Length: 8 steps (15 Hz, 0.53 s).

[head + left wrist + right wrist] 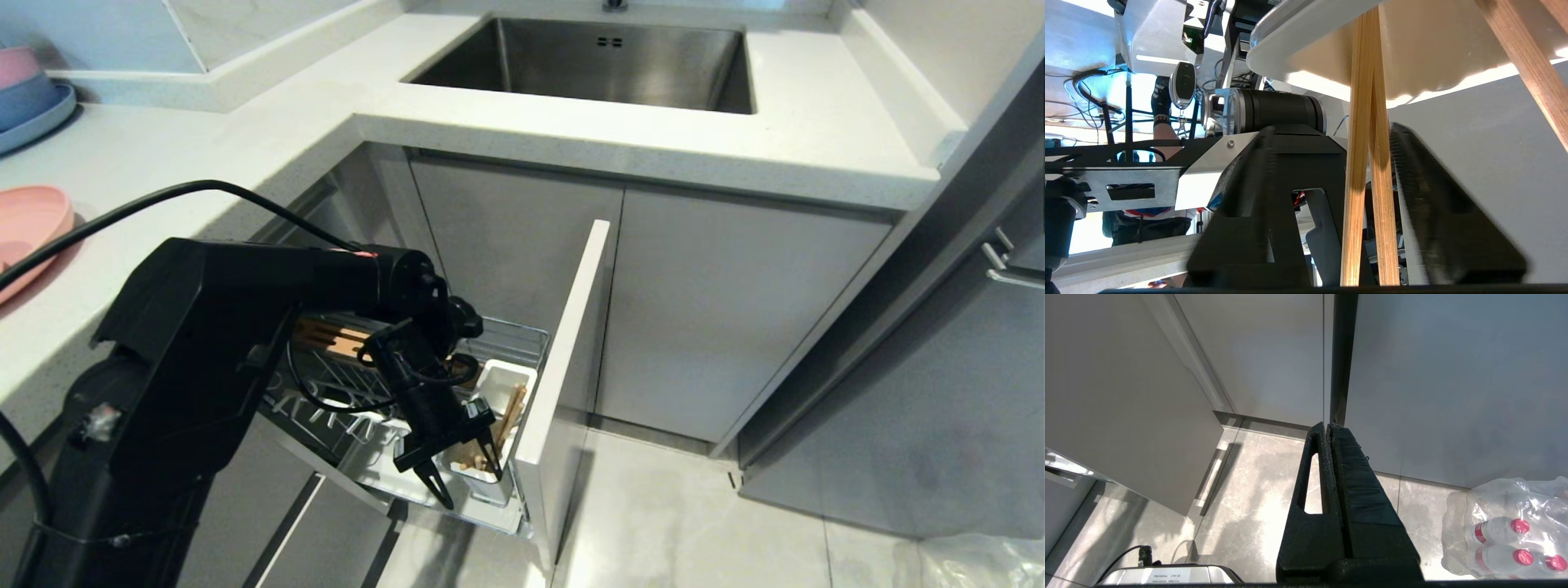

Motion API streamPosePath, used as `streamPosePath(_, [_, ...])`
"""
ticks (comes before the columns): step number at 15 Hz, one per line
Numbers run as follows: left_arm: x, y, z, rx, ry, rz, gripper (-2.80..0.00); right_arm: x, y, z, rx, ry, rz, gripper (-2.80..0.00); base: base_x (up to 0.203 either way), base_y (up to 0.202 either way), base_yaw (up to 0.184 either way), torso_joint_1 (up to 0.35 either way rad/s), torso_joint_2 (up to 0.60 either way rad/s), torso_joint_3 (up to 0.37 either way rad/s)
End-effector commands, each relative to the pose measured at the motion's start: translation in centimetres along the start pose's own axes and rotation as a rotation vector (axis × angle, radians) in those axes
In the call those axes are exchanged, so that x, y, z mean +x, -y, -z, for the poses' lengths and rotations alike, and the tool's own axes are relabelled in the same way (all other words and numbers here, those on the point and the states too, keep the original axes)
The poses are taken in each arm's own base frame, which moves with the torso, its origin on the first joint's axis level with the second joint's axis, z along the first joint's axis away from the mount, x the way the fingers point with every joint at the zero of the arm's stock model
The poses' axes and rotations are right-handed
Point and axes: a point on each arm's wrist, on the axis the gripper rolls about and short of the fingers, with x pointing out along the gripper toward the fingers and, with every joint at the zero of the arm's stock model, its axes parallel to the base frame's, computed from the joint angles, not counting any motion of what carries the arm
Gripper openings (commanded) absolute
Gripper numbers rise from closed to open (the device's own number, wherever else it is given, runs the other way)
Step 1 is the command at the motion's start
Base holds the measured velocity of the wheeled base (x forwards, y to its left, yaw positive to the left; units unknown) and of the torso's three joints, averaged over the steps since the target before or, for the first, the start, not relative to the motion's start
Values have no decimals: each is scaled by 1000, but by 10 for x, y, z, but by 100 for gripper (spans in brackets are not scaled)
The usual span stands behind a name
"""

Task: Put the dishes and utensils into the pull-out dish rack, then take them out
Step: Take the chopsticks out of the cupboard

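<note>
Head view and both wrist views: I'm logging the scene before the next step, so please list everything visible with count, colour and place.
pull-out dish rack: one, chrome wire, pulled out under the counter
cutlery caddy: one, white, in the rack
chopsticks: about two pairs, light wood, standing in the caddy, one pair between the left fingers
pink plate: one, on the counter at left
blue plate: one, far left, under stacked bowls
sink: one, steel
bottles: one wrapped pack, red caps, on the floor
left gripper: black, over the caddy
right gripper: black, shut, above the floor

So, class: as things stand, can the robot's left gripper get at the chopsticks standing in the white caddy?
Probably yes: the left gripper is at the caddy, its fingers either side of one pair of chopsticks, nothing between.
</note>
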Motion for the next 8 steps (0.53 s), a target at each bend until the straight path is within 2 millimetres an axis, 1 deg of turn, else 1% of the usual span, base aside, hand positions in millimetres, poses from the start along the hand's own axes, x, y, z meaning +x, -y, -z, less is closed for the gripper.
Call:
streamPosePath(1, [0, 0, 1, -6, -6, -2, -280, 0, 0, 0, 0, -2, 0, -280, 0, 0, 0, 0, 0, 0])
streamPosePath(8, [0, 1, 2, -4, -6, -3, -280, 0, 0, 0, 0, -2, 0, -280, 0, 0, 0, 0, 0, 0])
